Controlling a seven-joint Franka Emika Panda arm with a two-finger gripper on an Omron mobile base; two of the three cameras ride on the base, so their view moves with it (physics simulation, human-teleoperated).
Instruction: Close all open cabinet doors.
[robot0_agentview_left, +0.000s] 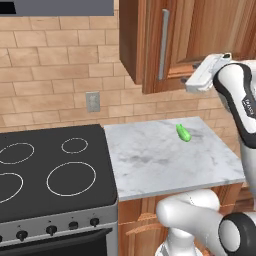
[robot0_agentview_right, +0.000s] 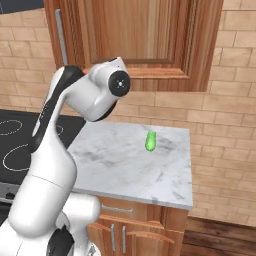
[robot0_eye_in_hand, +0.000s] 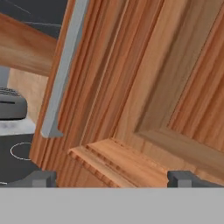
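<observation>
Left base view: cabinet door (robot0_agentview_left: 165, 45) ajar above the tabletop (robot0_agentview_left: 170, 155); green vegetable (robot0_agentview_left: 183, 132) below it.
Right base view: door's panel face; arm at its lower edge.
Hand view: pincer (robot0_eye_in_hand: 113, 178) spread wide, released, against the door's lower corner; handle (robot0_eye_in_hand: 65, 70) left.

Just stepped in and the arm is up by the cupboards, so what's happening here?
The robot arm has raised its tool right up against the lower part of a cabinet door that has a long silver handle. In the left base view that door stands swung out from the wall, so it isn't closed yet. A small green vegetable lies on the marble counter, untouched.
</observation>
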